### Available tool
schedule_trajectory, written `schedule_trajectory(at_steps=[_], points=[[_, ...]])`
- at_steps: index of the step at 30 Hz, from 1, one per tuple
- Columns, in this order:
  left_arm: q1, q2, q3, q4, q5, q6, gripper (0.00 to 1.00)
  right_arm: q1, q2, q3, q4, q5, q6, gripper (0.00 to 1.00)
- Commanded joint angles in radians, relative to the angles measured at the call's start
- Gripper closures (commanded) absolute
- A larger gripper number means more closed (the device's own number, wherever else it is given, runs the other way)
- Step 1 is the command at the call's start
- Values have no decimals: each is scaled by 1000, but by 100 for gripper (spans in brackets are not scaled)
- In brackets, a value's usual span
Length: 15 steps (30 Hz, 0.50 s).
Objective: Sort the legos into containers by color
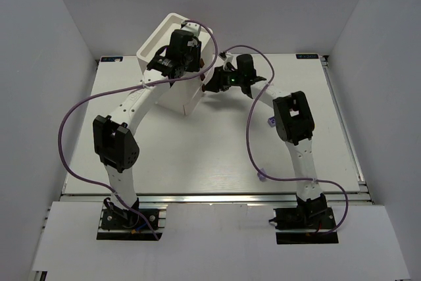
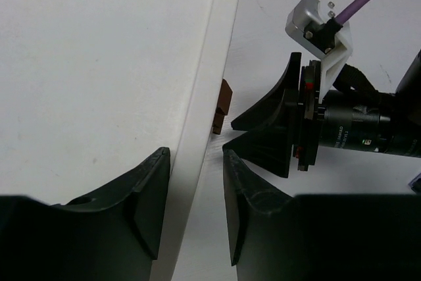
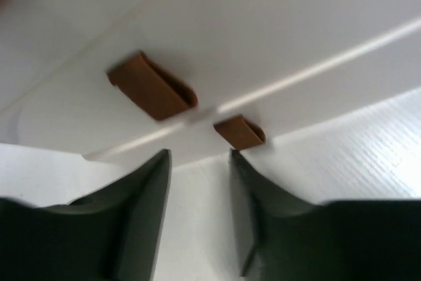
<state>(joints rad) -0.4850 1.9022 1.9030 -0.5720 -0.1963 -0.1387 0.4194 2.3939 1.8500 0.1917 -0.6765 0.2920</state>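
Note:
The white cabinet (image 1: pixel 164 37) stands at the back left of the table. My left gripper (image 1: pixel 193 65) is open over its top front edge; in the left wrist view the jaws (image 2: pixel 196 153) straddle the cabinet's white edge (image 2: pixel 207 97). My right gripper (image 1: pixel 210 85) is open in front of the drawer fronts. In the right wrist view it (image 3: pixel 199 153) sits just below two brown knobs (image 3: pixel 152 87) (image 3: pixel 240 131), its right fingertip next to the lower knob and holding nothing. One light purple lego (image 1: pixel 272 122) lies by the right arm. Another purple lego lies nearer the table's front.
A small purple piece (image 1: pixel 261 176) lies near the right arm's cable by the table's front edge. Purple cables loop off both arms. My right gripper also shows in the left wrist view (image 2: pixel 276 129), close to the cabinet's knobs (image 2: pixel 223 103). Grey walls enclose the table.

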Motion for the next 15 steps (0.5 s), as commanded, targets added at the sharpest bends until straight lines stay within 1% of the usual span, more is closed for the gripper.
schedule_trajectory(at_steps=[1, 5, 6, 9, 15], points=[[-20, 38, -31, -193, 101, -47, 52, -39, -65, -29, 106, -92, -45, 48], [-10, 35, -36, -198, 100, -47, 50, -42, -41, -25, 80, -113, -137, 36], [-10, 35, -38, -200, 101, -47, 50, -39, -35, -17, 74, -110, -155, 31], [-1, 31, -47, -197, 110, -48, 49, -31, 2, 24, 57, -92, -208, 23], [-1, 32, -61, -193, 135, -56, 49, -24, 82, 126, 52, -106, -240, 23]])
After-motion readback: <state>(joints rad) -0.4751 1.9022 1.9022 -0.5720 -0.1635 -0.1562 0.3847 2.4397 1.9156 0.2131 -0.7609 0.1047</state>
